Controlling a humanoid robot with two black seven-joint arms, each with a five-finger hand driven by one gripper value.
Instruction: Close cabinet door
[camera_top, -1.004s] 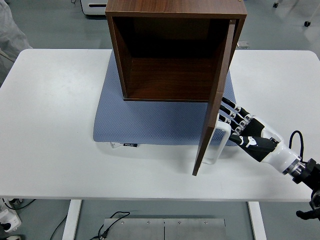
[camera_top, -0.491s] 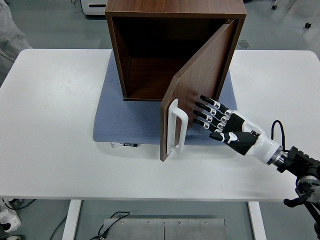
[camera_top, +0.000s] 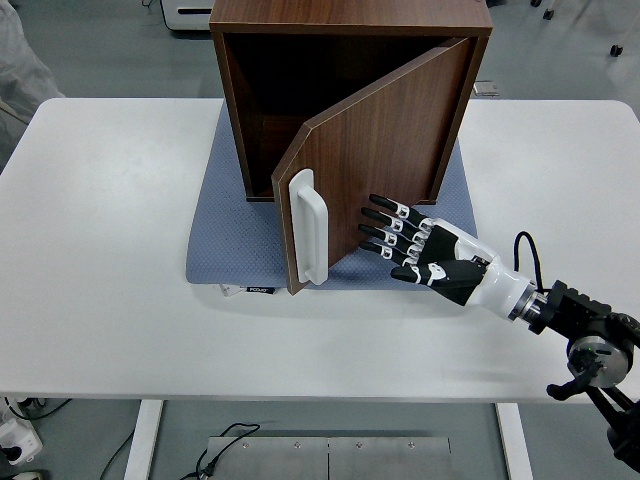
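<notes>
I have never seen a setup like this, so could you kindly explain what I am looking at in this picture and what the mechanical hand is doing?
This is one view from a camera high on a humanoid robot, looking down over its white table. On the table lies a blue-grey mat, and on the mat stands a brown wooden cabinet. Its door, hinged on the right, stands partly open and carries a white handle. The black five-fingered thing coming from the right is the robot's right hand. Its fingers are spread flat at the door's outer face and hold nothing, which fits pushing the door shut. The left arm is not in view.
</notes>
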